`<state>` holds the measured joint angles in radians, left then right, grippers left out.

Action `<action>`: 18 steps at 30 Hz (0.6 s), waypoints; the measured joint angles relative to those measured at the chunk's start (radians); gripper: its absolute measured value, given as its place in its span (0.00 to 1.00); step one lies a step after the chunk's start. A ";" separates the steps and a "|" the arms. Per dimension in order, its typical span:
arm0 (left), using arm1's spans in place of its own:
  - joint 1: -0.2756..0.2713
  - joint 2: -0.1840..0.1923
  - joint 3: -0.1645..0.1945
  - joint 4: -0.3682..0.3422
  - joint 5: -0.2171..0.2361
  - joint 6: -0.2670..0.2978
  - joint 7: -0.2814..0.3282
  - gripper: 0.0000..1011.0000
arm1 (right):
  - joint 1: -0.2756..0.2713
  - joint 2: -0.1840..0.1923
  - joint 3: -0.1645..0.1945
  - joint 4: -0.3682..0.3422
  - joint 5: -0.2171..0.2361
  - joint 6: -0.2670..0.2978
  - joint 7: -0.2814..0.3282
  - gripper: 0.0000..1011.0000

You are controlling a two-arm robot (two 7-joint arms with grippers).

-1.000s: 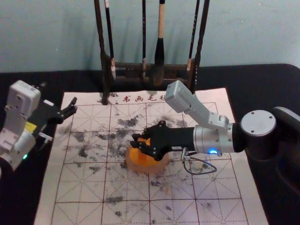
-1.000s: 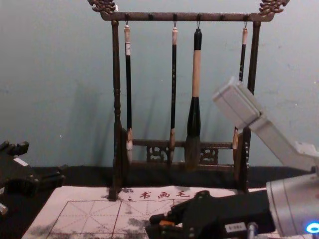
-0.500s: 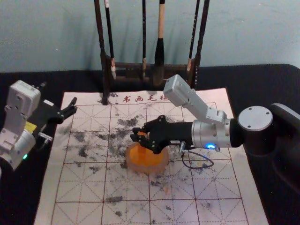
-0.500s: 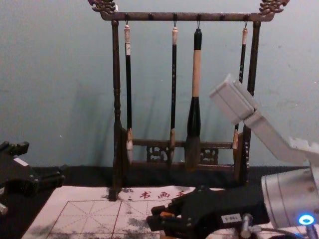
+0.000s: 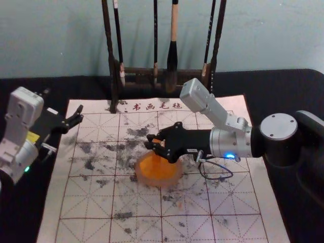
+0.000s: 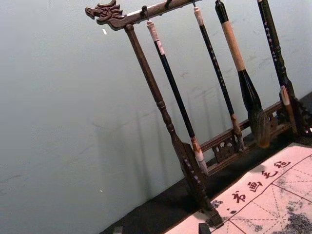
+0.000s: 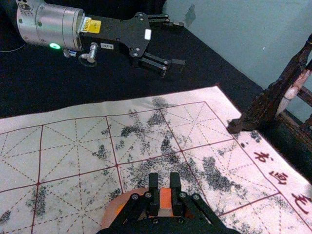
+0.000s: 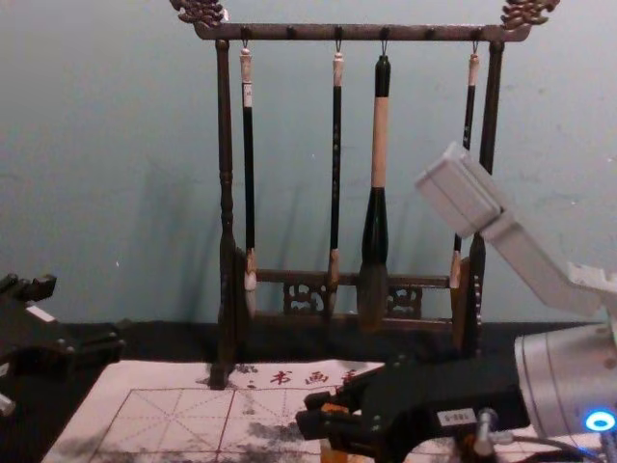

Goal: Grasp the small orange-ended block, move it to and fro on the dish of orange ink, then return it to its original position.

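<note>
My right gripper (image 5: 155,144) is at the far side of the orange ink dish (image 5: 176,178), shut on the small orange-ended block (image 5: 159,143). In the right wrist view, my right gripper (image 8: 318,417) pinches the block (image 7: 165,198) between both fingers, with the dish (image 7: 110,209) partly hidden behind them. The block (image 8: 335,413) points down from the fingers in the chest view; whether its lower end touches the ink I cannot tell. My left gripper (image 5: 65,106) is parked open and empty at the left.
A dark wooden rack (image 8: 228,193) with several hanging brushes stands beyond the gridded mat (image 5: 91,202). The mat carries grey ink marks around the dish, and black cloth (image 5: 291,96) surrounds it.
The right gripper, holding the block, has shifted slightly up and to the right in the head and chest views. More of the block shows in the chest view. The left arm has stayed still.
</note>
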<state>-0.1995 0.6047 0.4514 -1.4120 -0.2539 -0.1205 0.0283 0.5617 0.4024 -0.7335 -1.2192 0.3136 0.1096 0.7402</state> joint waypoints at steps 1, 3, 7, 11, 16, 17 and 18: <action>0.000 0.000 0.000 0.000 0.000 0.000 0.000 0.99 | -0.001 0.001 0.001 -0.001 0.000 0.000 -0.001 0.14; 0.000 0.000 0.000 0.000 0.000 0.000 0.000 0.99 | -0.003 0.003 0.003 -0.004 0.000 0.000 -0.003 0.14; 0.000 0.000 0.000 0.000 0.000 0.000 0.000 0.99 | -0.005 0.005 0.006 -0.008 0.000 0.000 -0.004 0.14; 0.000 0.000 0.000 0.000 0.000 0.000 0.000 0.99 | -0.007 0.006 0.008 -0.011 0.000 0.001 -0.006 0.14; 0.000 0.000 0.000 0.000 0.000 0.000 0.000 0.99 | -0.011 0.010 0.015 -0.019 0.003 0.002 -0.008 0.14; 0.000 0.000 0.000 0.000 0.000 0.000 0.000 0.99 | -0.011 0.010 0.016 -0.021 0.003 0.002 -0.009 0.14; 0.000 0.000 0.000 0.000 0.000 0.000 0.000 0.99 | -0.014 0.013 0.020 -0.028 0.006 0.003 -0.012 0.14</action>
<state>-0.1995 0.6047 0.4514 -1.4120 -0.2539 -0.1205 0.0283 0.5475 0.4152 -0.7140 -1.2468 0.3195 0.1127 0.7283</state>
